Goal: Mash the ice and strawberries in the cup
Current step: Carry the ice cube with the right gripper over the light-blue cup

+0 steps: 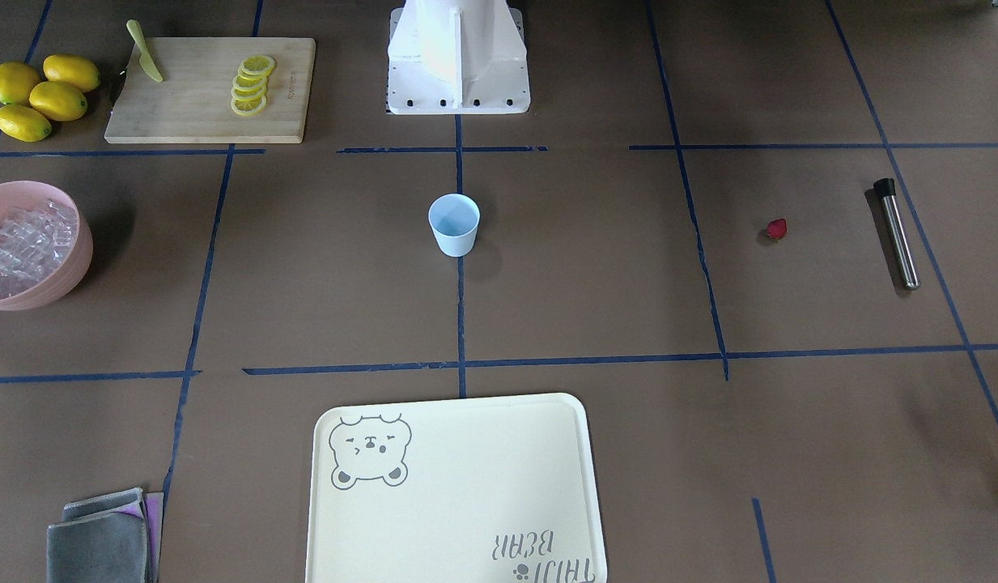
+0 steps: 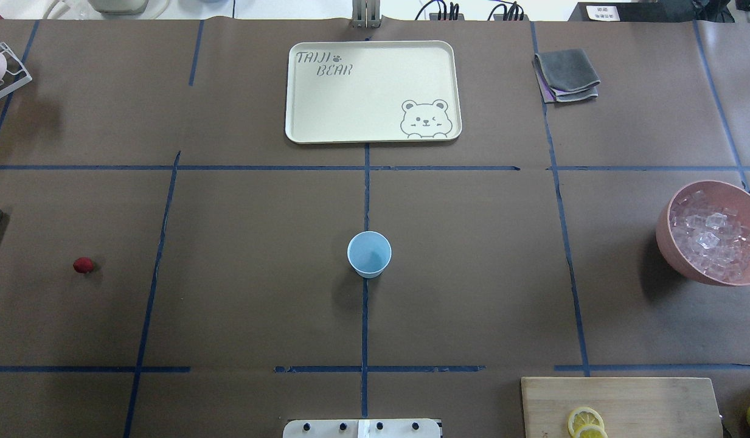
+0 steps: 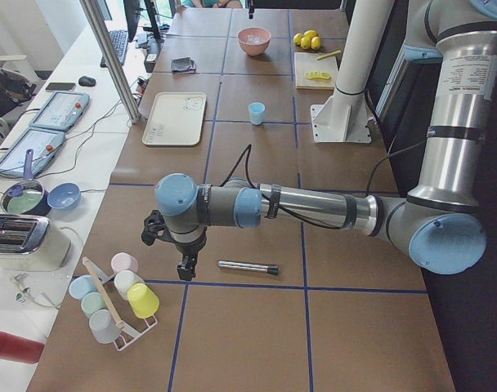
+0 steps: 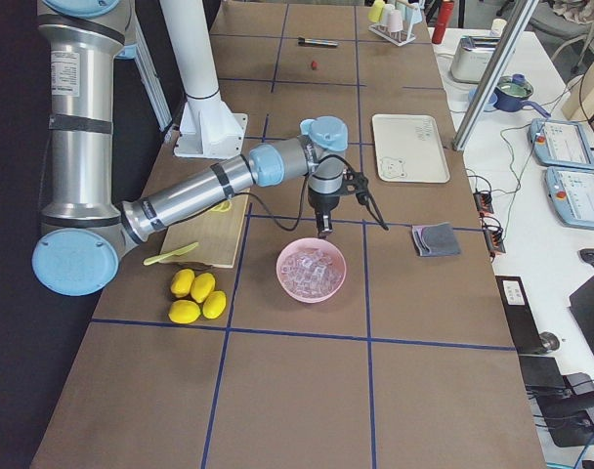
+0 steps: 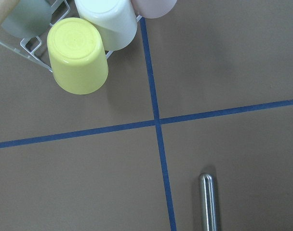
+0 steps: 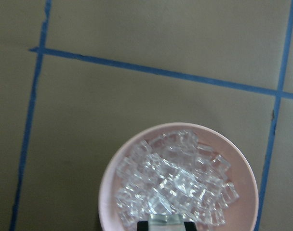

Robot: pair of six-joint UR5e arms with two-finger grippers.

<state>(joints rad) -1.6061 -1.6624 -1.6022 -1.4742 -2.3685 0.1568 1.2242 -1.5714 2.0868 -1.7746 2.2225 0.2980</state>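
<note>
While right claw [image 4: 323, 234] hovers over ice [image 4: 311, 271], opening unclear, cup [image 1: 454, 225] well apart

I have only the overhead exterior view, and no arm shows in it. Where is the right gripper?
Observer: The right gripper hangs over the pink bowl, above the ice, not in it.
Operator: And the left gripper? I see only something metal at my left edge.
Observer: That is a metal muddler lying flat. The left gripper hangs just off its bare steel end, not touching it.
Operator: What lies on the cutting board besides the lemon slices?
Observer: A yellow-green knife, at the board's edge nearest four whole lemons.
</note>
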